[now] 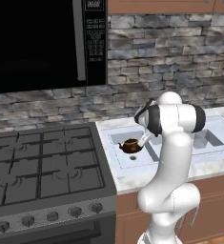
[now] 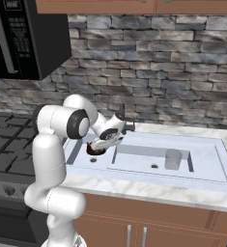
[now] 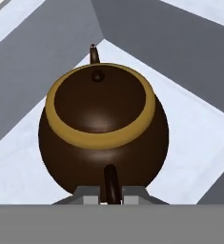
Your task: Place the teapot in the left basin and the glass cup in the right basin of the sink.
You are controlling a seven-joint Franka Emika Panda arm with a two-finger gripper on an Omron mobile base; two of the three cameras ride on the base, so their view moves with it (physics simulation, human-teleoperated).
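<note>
The small squat dark-brown teapot (image 3: 104, 126) with a golden-tan rim sits upright on the floor of the left basin (image 1: 114, 157) of the pale white two-basin sink (image 2: 216, 164), which is set in the white marble tabletop (image 2: 182, 193). Its spout points away from the hand camera; its handle faces the white arm's two-finger pincer (image 3: 109, 196). The pincer is clenched on the teapot handle, which runs between the fingertips in the hand view. In the left base view the pincer reaches down into the left basin at the teapot's right side. The translucent pale-grey cylindrical glass cup (image 2: 173, 159) stands upright in the right basin (image 2: 148, 166), well apart from the teapot.
</note>
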